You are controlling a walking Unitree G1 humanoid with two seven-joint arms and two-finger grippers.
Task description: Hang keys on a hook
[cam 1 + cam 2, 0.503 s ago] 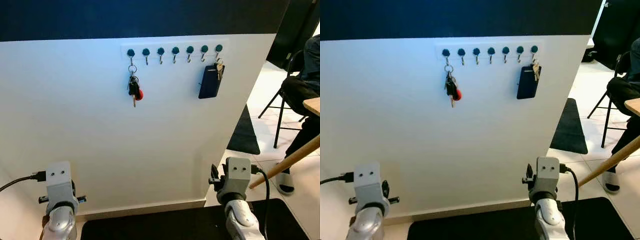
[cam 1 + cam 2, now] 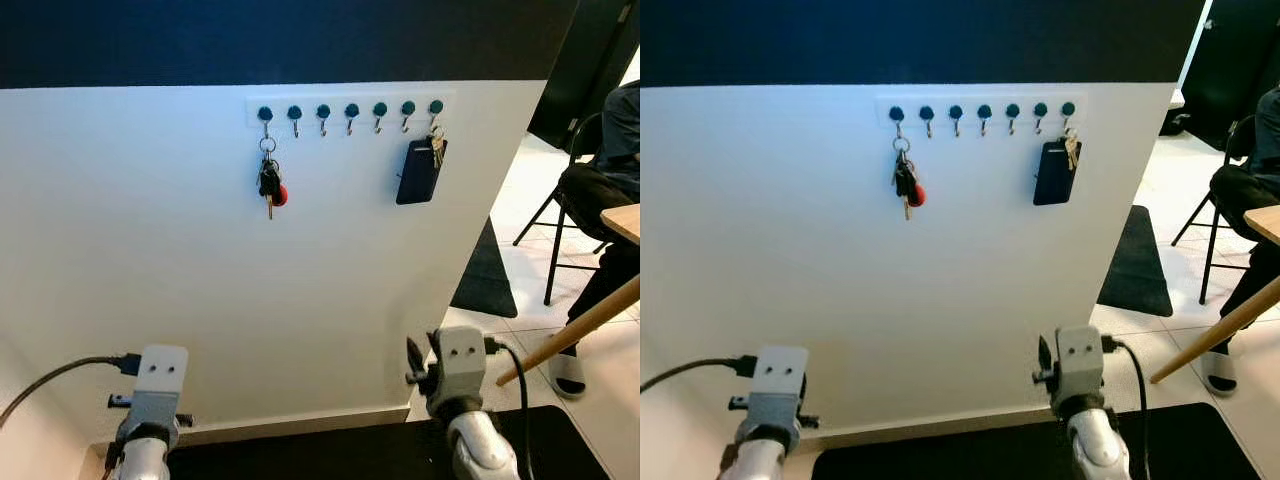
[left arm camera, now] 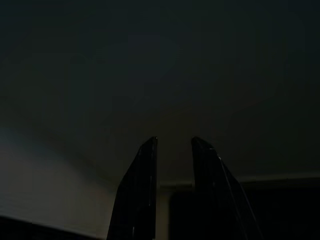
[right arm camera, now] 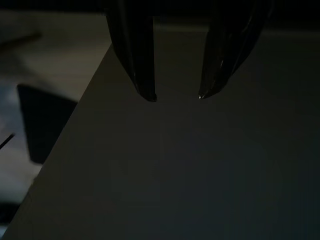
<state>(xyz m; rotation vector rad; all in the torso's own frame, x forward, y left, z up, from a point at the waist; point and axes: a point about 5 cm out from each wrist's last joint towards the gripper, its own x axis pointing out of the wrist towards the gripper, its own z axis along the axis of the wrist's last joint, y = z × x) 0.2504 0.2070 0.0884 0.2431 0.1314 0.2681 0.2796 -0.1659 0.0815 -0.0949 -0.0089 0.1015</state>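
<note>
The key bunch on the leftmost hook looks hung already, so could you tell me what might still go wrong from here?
1. The key bunch hangs by one ring on an open hook; a bump to the wall could shake it off.
2. A person's foot and a wooden pole lie near the right arm; turning could strike them.

I see a smooth matt white wall (image 2: 200, 300), shiny metal keys (image 2: 268, 185) with a glossy red tag, a bare wooden pole (image 2: 575, 330), and glossy floor tiles (image 2: 520, 200).
</note>
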